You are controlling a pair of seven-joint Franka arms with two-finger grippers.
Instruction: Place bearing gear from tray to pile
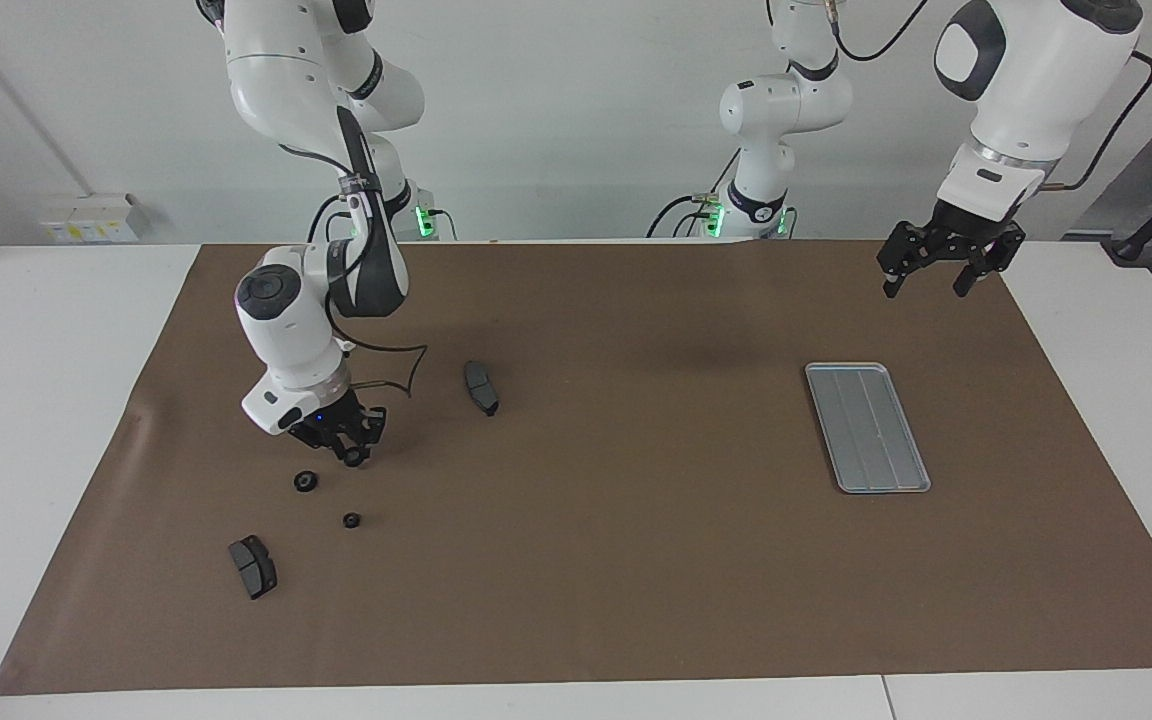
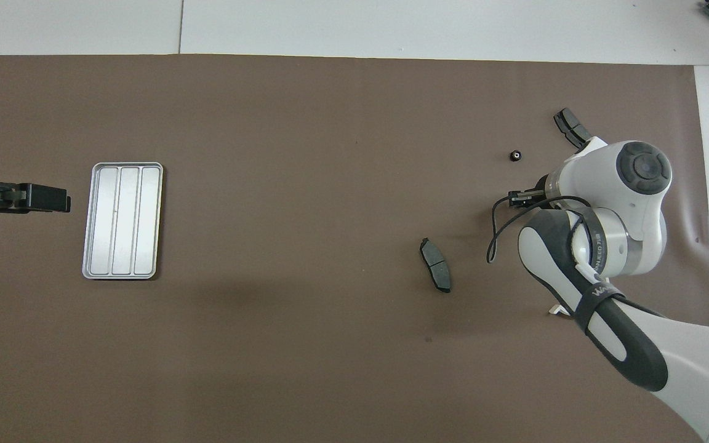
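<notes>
The silver-grey tray (image 1: 866, 425) lies toward the left arm's end of the table with nothing in it; it also shows in the overhead view (image 2: 122, 220). The pile is two small black gears (image 1: 306, 481) (image 1: 351, 520) toward the right arm's end; in the overhead view only one gear (image 2: 516, 155) shows, the other is hidden under the arm. My right gripper (image 1: 352, 452) (image 2: 516, 197) hangs low over the mat beside the pile, partly open. My left gripper (image 1: 928, 282) (image 2: 53, 200) is open and empty, raised beside the tray.
Two dark grey wedge-shaped pads lie on the brown mat: one (image 1: 481, 387) (image 2: 436, 264) toward the table's middle, one (image 1: 252, 566) (image 2: 570, 128) farther from the robots than the pile. A white bracket (image 2: 556, 311) peeks out under the right arm.
</notes>
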